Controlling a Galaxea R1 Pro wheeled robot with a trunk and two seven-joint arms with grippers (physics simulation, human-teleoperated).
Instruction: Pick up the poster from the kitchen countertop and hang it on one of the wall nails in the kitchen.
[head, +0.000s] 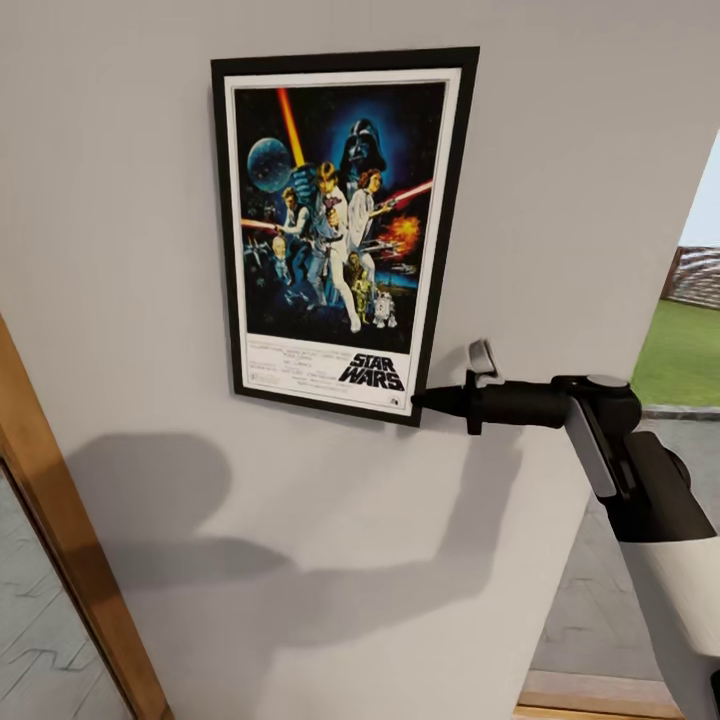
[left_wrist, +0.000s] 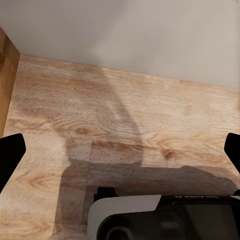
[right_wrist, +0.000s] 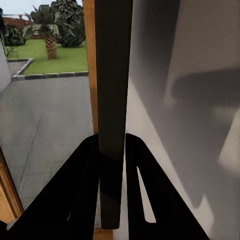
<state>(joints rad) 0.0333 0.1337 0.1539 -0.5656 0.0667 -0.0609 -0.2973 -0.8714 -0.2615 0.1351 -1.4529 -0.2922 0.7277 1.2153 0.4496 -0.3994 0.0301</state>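
A home: framed film poster (head: 335, 235), wood floor (left_wrist: 120, 140), garden (right_wrist: 55, 55) outside

Black fingers (right_wrist: 82, 195) clamped on the poster (right_wrist: 113, 80) edge, grey wall (right_wrist: 190, 100) beside, lawn (right_wrist: 55, 57) beyond

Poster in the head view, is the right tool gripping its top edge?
No, the right tool pinches the poster at its lower right corner against the wall.

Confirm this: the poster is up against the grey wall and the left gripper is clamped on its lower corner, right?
Wrong arm. The head view shows the right gripper on the lower corner of the poster, which is up against the grey wall; the right wrist view shows its jaws closed on the black frame.
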